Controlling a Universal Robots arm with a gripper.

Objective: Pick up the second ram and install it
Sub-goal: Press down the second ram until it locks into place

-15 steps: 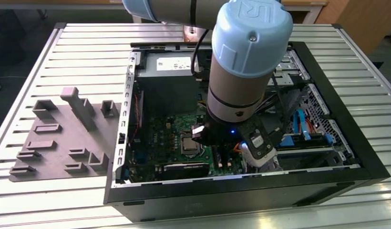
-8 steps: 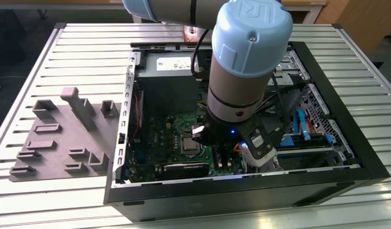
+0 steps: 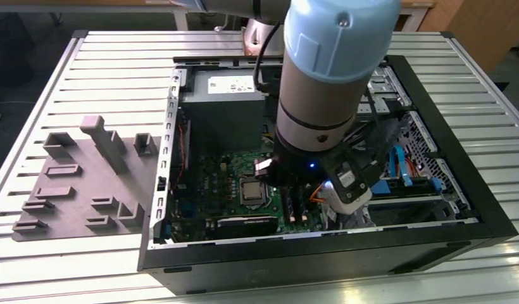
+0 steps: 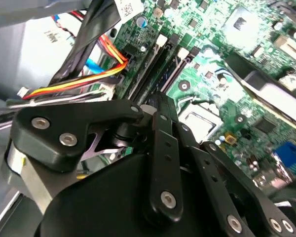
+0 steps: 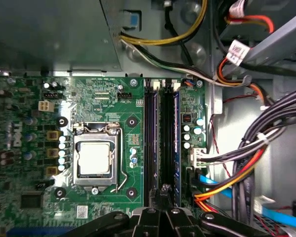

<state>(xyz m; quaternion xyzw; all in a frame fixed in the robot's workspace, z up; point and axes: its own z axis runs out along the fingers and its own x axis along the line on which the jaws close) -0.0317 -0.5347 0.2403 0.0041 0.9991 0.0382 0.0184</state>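
Note:
My gripper (image 5: 164,191) is down inside the open computer case, with its black fingers drawn together over one end of the long black slots (image 5: 163,133) of the green board (image 5: 103,98). Nothing shows between the fingers. Two dark, narrow sticks stand seated in the slots, one (image 5: 150,138) on the socket side and one (image 5: 176,138) on the cable side. I cannot tell which of them is the second ram. In the second wrist view the gripper (image 4: 157,101) points at the same slots (image 4: 153,64). The exterior view has the arm (image 3: 327,82) reaching down over the board (image 3: 234,177).
A grey moulded tray (image 3: 82,183) lies on the slatted table at the exterior view's left. The case's black walls (image 3: 327,253) ring the board. A power supply (image 3: 226,107) sits at the back. Cable bundles (image 5: 256,148) crowd beside the slots, and the processor socket (image 5: 93,158) is on their other side.

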